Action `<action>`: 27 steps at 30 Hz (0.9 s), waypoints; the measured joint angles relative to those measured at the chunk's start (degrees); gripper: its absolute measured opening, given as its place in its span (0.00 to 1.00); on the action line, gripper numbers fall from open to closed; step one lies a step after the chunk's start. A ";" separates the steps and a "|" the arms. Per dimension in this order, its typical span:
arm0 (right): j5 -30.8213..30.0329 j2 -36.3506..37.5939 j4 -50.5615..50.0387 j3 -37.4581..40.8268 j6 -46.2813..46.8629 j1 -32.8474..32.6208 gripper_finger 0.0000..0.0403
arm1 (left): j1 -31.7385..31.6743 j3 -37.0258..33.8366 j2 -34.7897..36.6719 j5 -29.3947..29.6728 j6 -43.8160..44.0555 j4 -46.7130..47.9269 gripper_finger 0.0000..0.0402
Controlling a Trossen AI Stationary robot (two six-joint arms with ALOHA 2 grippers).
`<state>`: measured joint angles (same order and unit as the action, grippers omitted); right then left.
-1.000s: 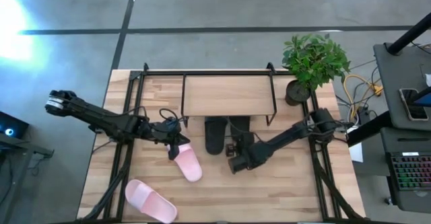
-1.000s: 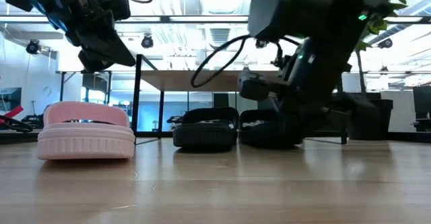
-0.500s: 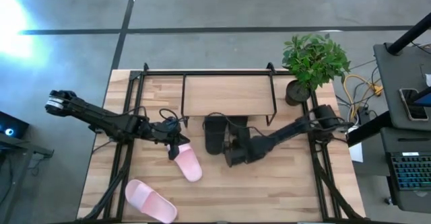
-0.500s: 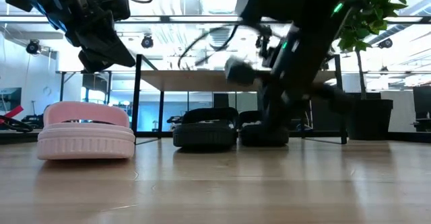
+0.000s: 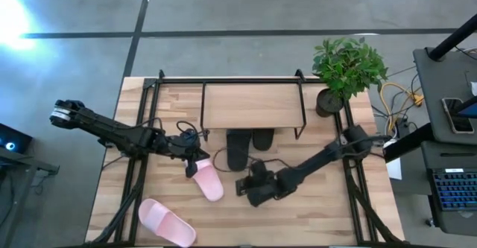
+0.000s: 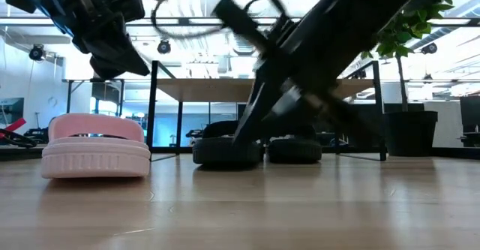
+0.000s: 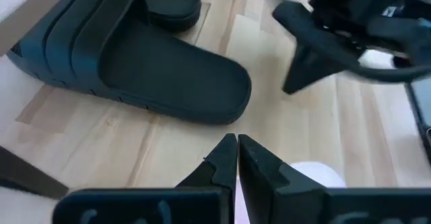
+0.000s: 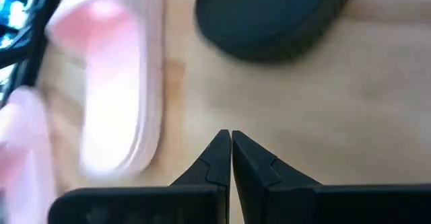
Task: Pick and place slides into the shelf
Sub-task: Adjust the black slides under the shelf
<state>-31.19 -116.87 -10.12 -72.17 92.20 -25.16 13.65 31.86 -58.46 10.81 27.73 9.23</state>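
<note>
Right tool (image 5: 242, 186) backs off from black slides (image 5: 237, 150), now over bare worktop (image 5: 328, 211), fingers clenched, empty. Black pair sits under shelf (image 5: 252, 105): placed. Left tool (image 5: 192, 166) clenched above pink slide (image 5: 208, 180) strap; grasp uncertain. Second pink slide (image 5: 166, 221) lies in front of it, to the left, unplaced.

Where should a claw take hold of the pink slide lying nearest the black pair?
Probably by its broad strap, from above. The pink slide lies flat, sole down, and the low view shows the strap arching clear of the footbed, so one finger could likely slip under it. The left claw already is above its shelf-side end.
</note>
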 joint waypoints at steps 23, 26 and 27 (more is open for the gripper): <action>-2.60 -5.21 -6.73 -7.28 -9.50 9.74 0.02 | 0.24 -0.44 0.11 0.51 -3.23 4.92 0.00; -2.50 -5.17 -7.58 -7.27 -10.93 11.21 0.02 | 0.24 -0.59 0.11 0.53 -3.23 4.94 0.00; -2.48 -5.15 -7.77 -7.25 -11.35 11.71 0.02 | 0.24 -0.64 0.11 0.55 -3.23 4.92 0.00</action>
<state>-33.67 -122.02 -17.89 -79.42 80.85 -13.46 13.89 31.21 -58.35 11.35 24.49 14.15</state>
